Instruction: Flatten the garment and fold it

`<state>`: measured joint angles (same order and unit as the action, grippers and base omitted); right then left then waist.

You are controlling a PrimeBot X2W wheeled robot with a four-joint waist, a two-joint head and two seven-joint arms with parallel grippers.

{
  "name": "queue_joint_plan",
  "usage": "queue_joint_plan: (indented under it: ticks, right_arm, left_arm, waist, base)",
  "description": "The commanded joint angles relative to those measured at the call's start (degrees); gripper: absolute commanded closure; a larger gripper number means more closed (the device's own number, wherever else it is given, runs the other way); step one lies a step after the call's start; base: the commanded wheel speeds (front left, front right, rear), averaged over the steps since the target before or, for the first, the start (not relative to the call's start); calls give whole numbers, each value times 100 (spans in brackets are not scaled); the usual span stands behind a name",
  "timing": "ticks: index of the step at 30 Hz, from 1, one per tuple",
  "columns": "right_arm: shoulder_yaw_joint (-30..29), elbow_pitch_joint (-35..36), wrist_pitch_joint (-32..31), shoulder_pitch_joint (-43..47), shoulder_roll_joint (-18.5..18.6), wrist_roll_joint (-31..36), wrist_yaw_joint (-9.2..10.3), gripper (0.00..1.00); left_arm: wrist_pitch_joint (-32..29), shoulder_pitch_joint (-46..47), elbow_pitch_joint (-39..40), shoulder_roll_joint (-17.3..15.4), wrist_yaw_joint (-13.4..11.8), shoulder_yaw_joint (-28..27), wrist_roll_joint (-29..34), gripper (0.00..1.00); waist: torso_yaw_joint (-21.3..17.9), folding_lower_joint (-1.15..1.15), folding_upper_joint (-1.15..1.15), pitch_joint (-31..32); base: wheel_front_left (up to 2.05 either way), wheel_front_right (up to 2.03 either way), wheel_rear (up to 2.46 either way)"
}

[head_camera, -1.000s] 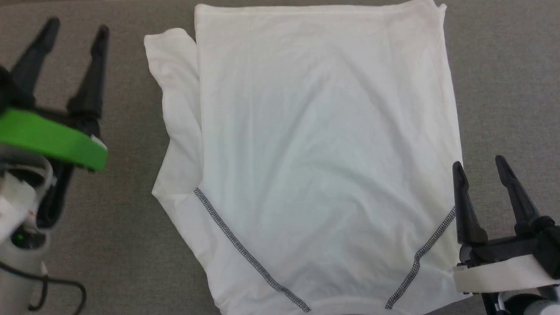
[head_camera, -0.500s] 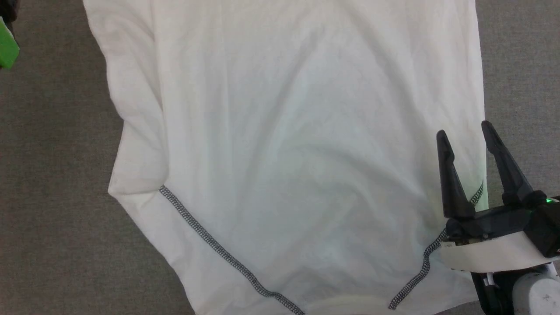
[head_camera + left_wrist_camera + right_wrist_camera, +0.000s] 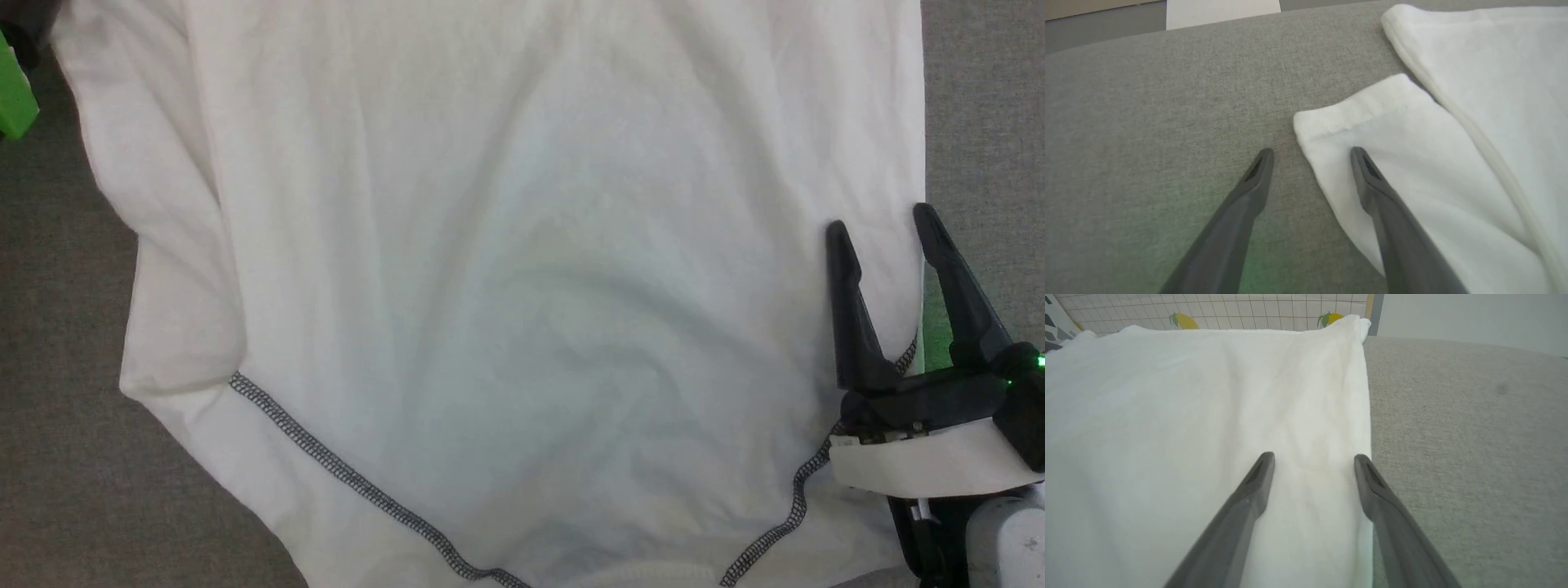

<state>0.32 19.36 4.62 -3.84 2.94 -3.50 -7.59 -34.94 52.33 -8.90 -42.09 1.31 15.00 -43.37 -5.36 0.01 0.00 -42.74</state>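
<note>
Spread across most of the head view, on the grey fabric surface (image 3: pixel 65 490): the garment (image 3: pixel 522 286), neckline toward the bottom edge. Judged largely flattened, with only soft ripples through the middle. Left to do, by the look of it: smoothing the sleeve (image 3: pixel 1392 134) lying alongside the body at the left of the frame, then every fold. None made so far.

At lower right of the head view: right gripper (image 3: pixel 882 220), fingers wide apart, nothing between them, poised over the garment's right edge. Touching or just above, cannot tell. In the left wrist view: left gripper (image 3: pixel 1312 151), likewise spread wide and empty, one finger over the sleeve near its cuff, the other over bare surface.

Counted: one garment; two dark zigzag seams (image 3: pixel 343 474), slanting in toward the collar; one sleeve in sight; two grippers, two fingers each; one green band (image 3: pixel 12 98) at the upper left edge of the head view.
</note>
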Motion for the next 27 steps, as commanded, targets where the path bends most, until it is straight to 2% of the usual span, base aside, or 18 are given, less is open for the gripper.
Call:
queue_joint_plan:
  ticks: [1, 3, 8, 15, 22, 27]
  right_arm:
    - [0, 26, 3, -107, -6, 25, 10, 0]
    - [-28, 31, -6, -106, -6, 20, 10, 0]
    - [-131, 11, -27, -51, -6, 12, 10, 0]
    - [-219, -32, -66, -17, -6, 24, 10, 0]
    - [-396, -108, -144, 154, -6, -23, 10, 0]
    - [-565, -158, -197, 412, -6, -103, 10, 0]
  left_arm:
    - [-136, -16, -90, -23, 74, 123, -18, 100]
    - [-165, -55, -118, -25, 112, 158, -43, 100]
    - [213, -77, -155, 45, 115, 51, -43, 100]
    - [754, -208, -77, 103, 139, -202, -161, 100]
    - [998, -850, 195, -240, 157, -688, -473, 100]
    - [1082, -1504, 359, -546, 33, -1174, -724, 100]
  waist:
    - [-45, -1, 0, -39]
    - [-51, -1, 0, -39]
    - [17, -1, 0, 113]
    - [240, -1, 0, 744]
    - [452, -1, 0, 1597]
    - [596, -1, 0, 2114]
  base:
    - [0, 0, 0]
    - [0, 0, 0]
    - [0, 0, 0]
    - [0, 0, 0]
    - [0, 0, 0]
    - [0, 0, 0]
